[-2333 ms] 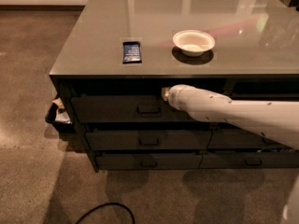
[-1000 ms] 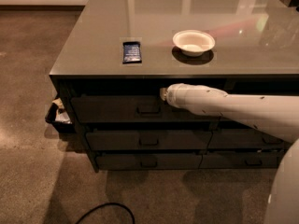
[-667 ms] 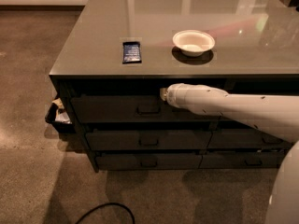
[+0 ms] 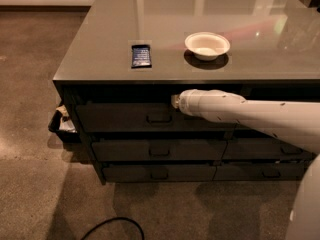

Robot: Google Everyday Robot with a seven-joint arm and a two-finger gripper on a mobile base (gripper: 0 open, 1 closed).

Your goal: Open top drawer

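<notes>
Top drawer, apparently shut, under the near edge of the counter; its handle lies just left of and below the gripper (grip state cannot be told), which should take the drawer's top edge and pull straight toward the near side.

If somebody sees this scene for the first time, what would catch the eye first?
The long white arm reaching in from the right stands out most. Its gripper is at the front of the top drawer, just right of and above the handle. Next comes the white bowl on the glossy counter top, with a small dark blue flat object to its left.
</notes>
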